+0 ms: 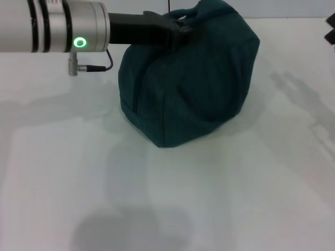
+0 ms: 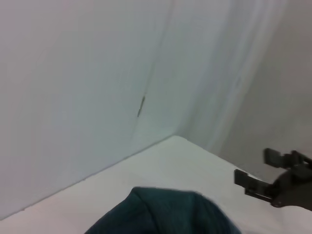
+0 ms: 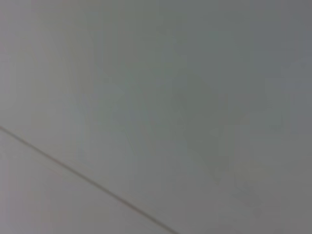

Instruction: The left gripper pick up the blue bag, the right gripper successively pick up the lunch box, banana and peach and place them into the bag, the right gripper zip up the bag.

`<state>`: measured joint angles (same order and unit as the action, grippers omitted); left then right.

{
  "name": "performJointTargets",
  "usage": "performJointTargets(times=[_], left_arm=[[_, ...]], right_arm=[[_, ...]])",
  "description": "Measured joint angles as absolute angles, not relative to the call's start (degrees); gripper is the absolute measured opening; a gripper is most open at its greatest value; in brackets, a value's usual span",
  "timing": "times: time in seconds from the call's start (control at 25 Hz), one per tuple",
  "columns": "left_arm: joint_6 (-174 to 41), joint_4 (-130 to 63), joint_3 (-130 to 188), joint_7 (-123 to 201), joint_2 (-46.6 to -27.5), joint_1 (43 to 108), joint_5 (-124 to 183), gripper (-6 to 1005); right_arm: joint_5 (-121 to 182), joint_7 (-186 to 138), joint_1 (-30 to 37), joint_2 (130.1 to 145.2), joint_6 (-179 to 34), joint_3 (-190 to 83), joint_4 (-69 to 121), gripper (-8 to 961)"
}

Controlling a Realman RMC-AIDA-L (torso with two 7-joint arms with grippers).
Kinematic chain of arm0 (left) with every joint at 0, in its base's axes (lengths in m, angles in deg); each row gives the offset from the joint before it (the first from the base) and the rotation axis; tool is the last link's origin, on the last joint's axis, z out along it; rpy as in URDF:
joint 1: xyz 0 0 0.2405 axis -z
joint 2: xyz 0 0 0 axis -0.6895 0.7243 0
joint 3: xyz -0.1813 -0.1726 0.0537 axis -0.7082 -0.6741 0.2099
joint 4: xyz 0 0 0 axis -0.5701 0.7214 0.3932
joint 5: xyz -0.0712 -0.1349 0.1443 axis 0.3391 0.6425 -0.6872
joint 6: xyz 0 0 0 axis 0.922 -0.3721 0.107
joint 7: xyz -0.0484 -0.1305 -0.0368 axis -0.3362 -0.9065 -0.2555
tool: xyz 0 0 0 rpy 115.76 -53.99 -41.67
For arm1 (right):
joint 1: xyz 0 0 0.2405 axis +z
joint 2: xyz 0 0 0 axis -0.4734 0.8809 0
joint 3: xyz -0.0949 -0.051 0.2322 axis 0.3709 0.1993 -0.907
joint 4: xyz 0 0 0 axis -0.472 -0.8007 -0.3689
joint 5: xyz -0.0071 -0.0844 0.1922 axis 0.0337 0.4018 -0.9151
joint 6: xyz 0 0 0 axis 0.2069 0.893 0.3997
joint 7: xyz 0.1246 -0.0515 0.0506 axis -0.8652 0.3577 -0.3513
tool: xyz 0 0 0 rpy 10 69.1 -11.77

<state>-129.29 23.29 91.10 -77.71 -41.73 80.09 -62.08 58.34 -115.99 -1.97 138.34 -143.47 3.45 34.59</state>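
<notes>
The white table lay bare before the blue bag, whose top edge the left hand clenched; with the bag seemingly zipped, the task looked finished, the right hand released well beside it.

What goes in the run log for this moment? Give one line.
left gripper: at blue bag top, by handles | right gripper: off at table edge, open | bag: closed, food unseen

No readable text anywhere

The blue bag shows plain teal fabric with no legible logo or lettering, and the left gripper carries no mark that can be read
</notes>
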Motion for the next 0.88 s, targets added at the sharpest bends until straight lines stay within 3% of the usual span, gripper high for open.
performJointTargets(times=[0.2, 0.28, 0.88], left_arm=[[-128.1, 17.8, 91.1, -79.1, -41.60, 82.9, -61.6, 117], [-128.1, 17.1, 91.1, -79.3, -41.59, 83.4, -60.8, 122], [-139.9, 22.8, 83.8, -78.0, -40.92, 80.4, -52.1, 703]], right_arm=[[58.5, -115.9, -2.2, 138.01, -144.1, 2.2, 34.6, 736], [58.7, -115.8, -2.2, 137.93, -144.3, 2.1, 34.7, 740], [67.4, -109.0, -1.7, 136.12, -156.5, 2.7, 41.8, 763]])
